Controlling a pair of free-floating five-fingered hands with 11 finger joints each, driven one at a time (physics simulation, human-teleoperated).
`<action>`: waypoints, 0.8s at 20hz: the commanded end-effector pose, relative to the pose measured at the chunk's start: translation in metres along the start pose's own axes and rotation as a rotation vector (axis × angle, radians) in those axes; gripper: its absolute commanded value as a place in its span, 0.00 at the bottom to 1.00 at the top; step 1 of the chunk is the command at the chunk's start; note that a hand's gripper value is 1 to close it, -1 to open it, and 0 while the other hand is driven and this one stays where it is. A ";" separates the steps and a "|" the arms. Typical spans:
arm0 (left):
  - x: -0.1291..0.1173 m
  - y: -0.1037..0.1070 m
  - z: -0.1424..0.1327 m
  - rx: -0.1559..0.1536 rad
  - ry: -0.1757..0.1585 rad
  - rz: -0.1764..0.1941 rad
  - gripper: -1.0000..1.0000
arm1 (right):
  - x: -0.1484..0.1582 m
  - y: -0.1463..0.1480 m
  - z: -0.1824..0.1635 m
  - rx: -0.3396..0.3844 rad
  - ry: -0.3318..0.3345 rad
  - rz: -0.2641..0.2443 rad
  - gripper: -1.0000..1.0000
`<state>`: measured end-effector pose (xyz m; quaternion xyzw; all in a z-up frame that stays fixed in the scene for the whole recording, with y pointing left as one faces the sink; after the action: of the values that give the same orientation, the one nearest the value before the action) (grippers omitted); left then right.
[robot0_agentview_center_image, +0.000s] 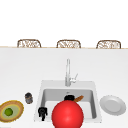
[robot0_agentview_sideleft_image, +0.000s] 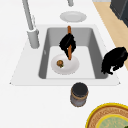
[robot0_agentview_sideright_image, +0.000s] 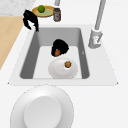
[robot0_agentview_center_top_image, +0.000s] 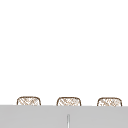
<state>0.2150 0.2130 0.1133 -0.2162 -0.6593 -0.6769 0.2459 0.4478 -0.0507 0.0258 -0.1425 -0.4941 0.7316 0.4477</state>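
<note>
Over the grey sink basin (robot0_agentview_sideleft_image: 51, 37), our right hand (robot0_agentview_sideleft_image: 67, 43) was curled round a slim orange-brown stick (robot0_agentview_sideleft_image: 69, 46), tilted above the white plate (robot0_agentview_sideleft_image: 71, 66). We judged the stick light, stiff and smooth, best gripped mid-length. Our left hand (robot0_agentview_center_image: 42, 111) hung at the rim, fingers curled on nothing.

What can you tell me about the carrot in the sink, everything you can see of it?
The carrot is a long, thin orange stick, darker towards its lower end. It slants inside the sink, its upper end near the far wall, its lower end over the white plate on the sink floor. The right hand is curled round its middle. Whether its tip touches the plate cannot be told. A small brown piece of food lies close by.
</note>
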 end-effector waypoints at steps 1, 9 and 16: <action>0.000 0.000 0.000 0.000 0.000 0.000 0.50 | -0.001 -0.017 0.014 -0.036 0.082 -0.067 1.00; 0.000 0.000 0.000 0.000 0.000 0.000 0.50 | 0.006 -0.043 0.030 -0.038 0.192 -0.061 1.00; 0.000 0.000 0.000 0.000 0.000 0.000 0.50 | -0.003 -0.060 0.046 -0.040 0.232 -0.043 1.00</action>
<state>0.2150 0.2130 0.1133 -0.2162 -0.6593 -0.6769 0.2459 0.4484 -0.0639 0.0914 -0.1995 -0.4630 0.7132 0.4870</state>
